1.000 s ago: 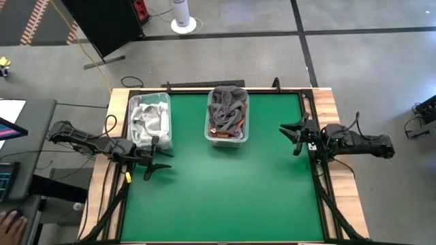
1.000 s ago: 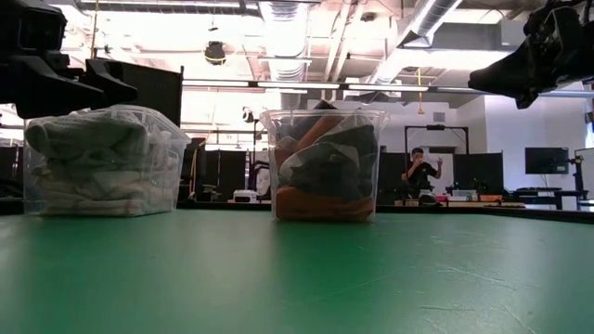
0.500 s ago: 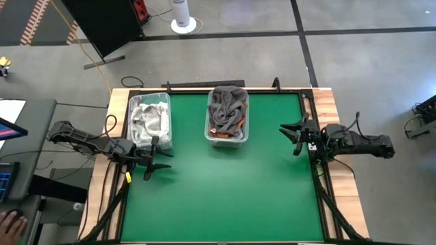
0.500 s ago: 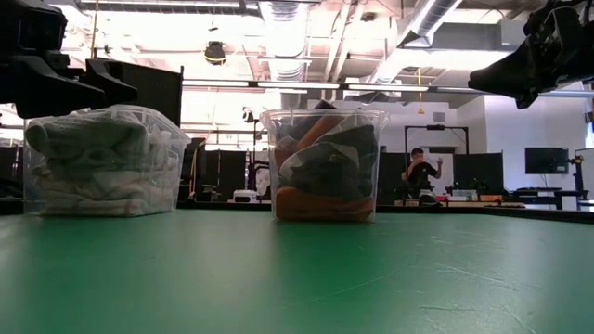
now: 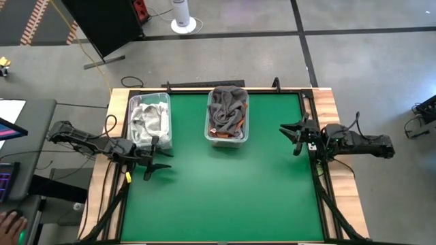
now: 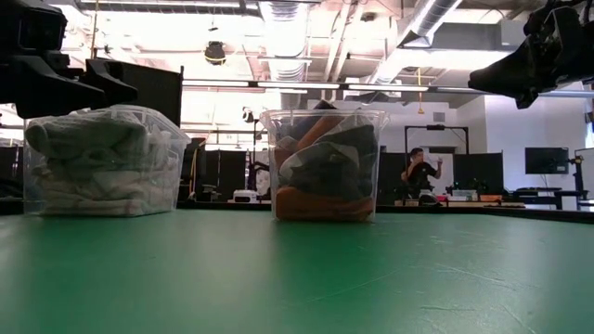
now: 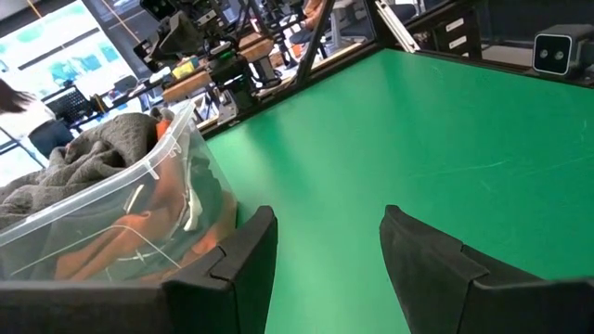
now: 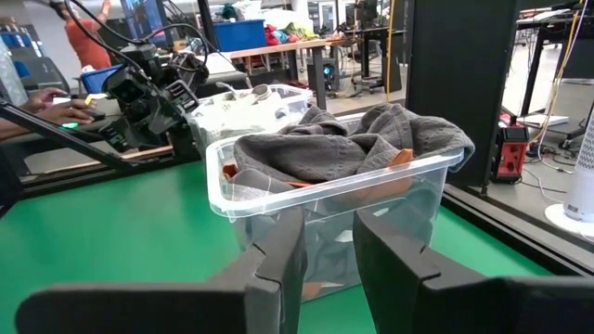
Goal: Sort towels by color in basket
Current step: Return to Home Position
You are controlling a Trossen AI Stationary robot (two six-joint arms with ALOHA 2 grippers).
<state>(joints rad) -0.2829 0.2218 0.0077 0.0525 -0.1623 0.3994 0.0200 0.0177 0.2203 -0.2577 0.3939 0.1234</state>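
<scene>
Two clear plastic bins stand on the green table. The left bin [image 5: 150,121] holds white and light grey towels [image 6: 97,158]. The middle bin [image 5: 227,116] holds dark grey and rust-orange towels [image 8: 339,148], heaped up to its rim. My left gripper [image 5: 166,160] hovers open just near of the left bin, at the table's left edge, pointing toward the middle. My right gripper [image 5: 289,139] hovers open at the table's right edge, pointing at the middle bin. Neither has anything between its fingers [image 7: 246,250] [image 8: 390,246].
The near half of the green mat [image 5: 225,197] is free of objects. Wooden borders and black rails [image 5: 320,184] run along the table's sides. A person's hand [image 5: 9,221] rests at a desk beyond the left edge; another person [image 6: 419,172] stands far behind the table.
</scene>
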